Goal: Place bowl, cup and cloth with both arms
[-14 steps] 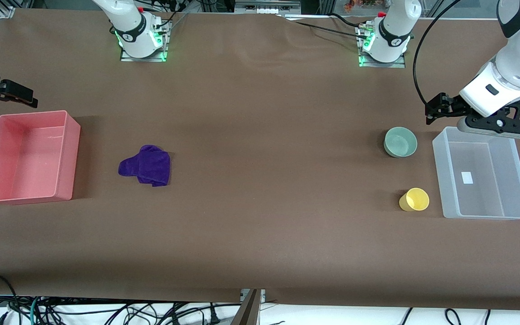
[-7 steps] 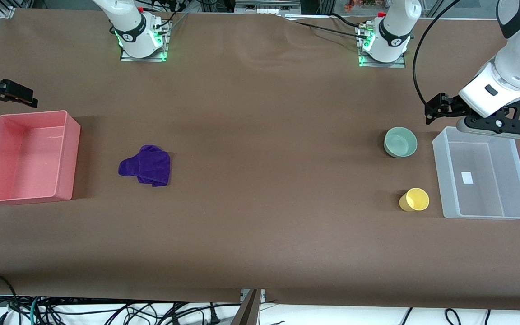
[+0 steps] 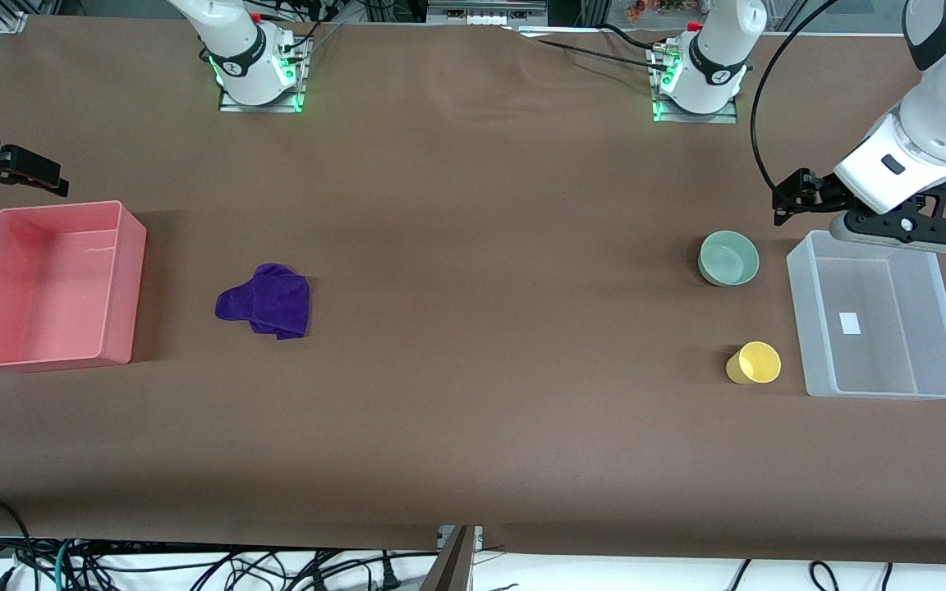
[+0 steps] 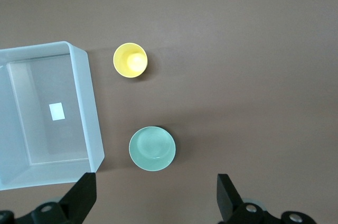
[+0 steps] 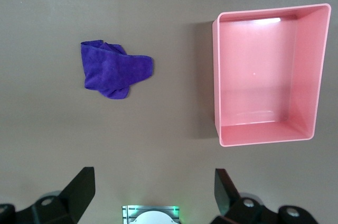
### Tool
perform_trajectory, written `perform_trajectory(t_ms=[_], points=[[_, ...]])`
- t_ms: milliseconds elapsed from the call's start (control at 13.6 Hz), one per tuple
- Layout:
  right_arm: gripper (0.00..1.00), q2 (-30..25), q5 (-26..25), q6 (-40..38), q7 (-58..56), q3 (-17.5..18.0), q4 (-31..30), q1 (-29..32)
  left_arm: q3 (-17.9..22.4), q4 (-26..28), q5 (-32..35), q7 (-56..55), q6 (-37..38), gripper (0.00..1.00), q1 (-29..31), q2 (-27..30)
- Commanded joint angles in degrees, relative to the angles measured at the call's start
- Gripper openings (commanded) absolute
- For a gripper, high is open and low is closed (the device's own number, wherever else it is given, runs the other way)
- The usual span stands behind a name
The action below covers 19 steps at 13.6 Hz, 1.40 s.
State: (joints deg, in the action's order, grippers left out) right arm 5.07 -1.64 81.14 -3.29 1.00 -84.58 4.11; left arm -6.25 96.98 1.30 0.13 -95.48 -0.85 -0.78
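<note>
Toward the left arm's end of the surface [image 3: 473,427] you see the bowl [image 3: 728,258] beside the clear bin [image 3: 798,312], with the cup [image 3: 754,364] nearer the front camera. Your left gripper [image 4: 156,203] hangs spread wide over the surface by the bin. At the right arm's end, the cloth [image 3: 266,301] lies near the pink bin [image 3: 132,279]; your right gripper [image 5: 153,195] hangs spread wide above that end.

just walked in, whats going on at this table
Nothing is being held yet. The left gripper hangs open near the clear bin, with the bowl and cup standing on the table beside that bin. The right gripper hangs open by the pink bin. The cloth lies crumpled on the table beside the pink bin.
</note>
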Motion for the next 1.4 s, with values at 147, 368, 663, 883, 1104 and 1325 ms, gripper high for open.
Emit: perform_trajectory(t_ms=[147,368,663,883,1104,1325], points=[[1.0,0.64,-0.56,0.07,-0.66,-0.12,1.53,-0.06,0.1,-1.19,-1.39,-0.57,2.32,1.0,-0.12,-1.15],[1.0,0.64,-0.56,0.07,-0.84,-0.3,1.53,-0.06,0.1,-0.13,-0.6,-0.57,5.92,1.0,0.23,-3.08],[1.0,0.64,-0.56,0.07,-0.66,-0.3,1.53,-0.06,0.1,7.13,1.06,-1.44,-0.81,1.0,0.32,-5.2],[1.0,0.64,-0.29,0.42,-0.22,-0.12,1.7,-0.15,-0.16,19.0,1.34,-5.63,-13.46,0.99,0.32,-4.67],[1.0,2.65,0.15,1.3,-0.13,0.05,1.7,-0.24,-2.44,28.32,1.42,-15.05,-26.9,0.99,-0.3,-5.28],[1.0,5.1,-0.03,2.43,-0.57,0.32,1.18,-1.02,-2.45,32.3,6.14,-15.51,-35.72,0.98,0.49,-9.66]])
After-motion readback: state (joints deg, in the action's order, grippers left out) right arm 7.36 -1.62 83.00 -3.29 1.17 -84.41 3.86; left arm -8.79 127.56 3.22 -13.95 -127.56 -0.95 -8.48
